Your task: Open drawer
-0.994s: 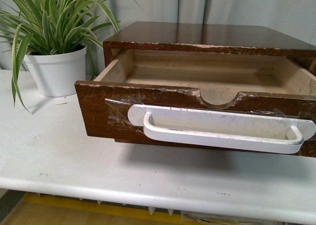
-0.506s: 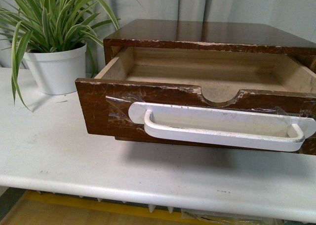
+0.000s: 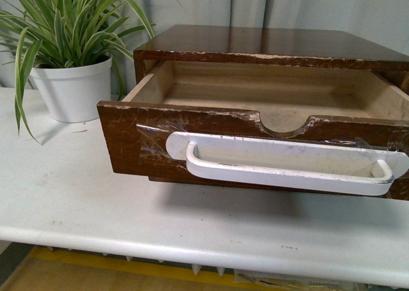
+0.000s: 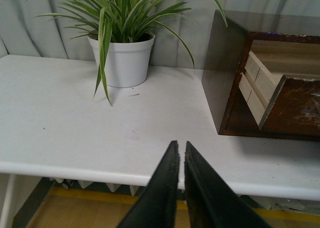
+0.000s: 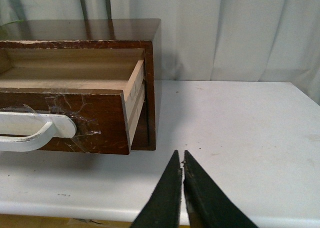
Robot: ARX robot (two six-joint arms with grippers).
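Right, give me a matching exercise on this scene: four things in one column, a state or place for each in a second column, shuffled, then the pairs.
Things
1. Dark-brown wooden drawer
2. Long white bar handle
3. White pot with the striped green plant
4. Black left gripper

States or places
A. Shut, held off the table's edge, touching nothing
B. Pulled out, pale wood inside showing
C. On the white table, beside the cabinet
D. Taped across the drawer's front

Pairs: 1-B, 2-D, 3-C, 4-A
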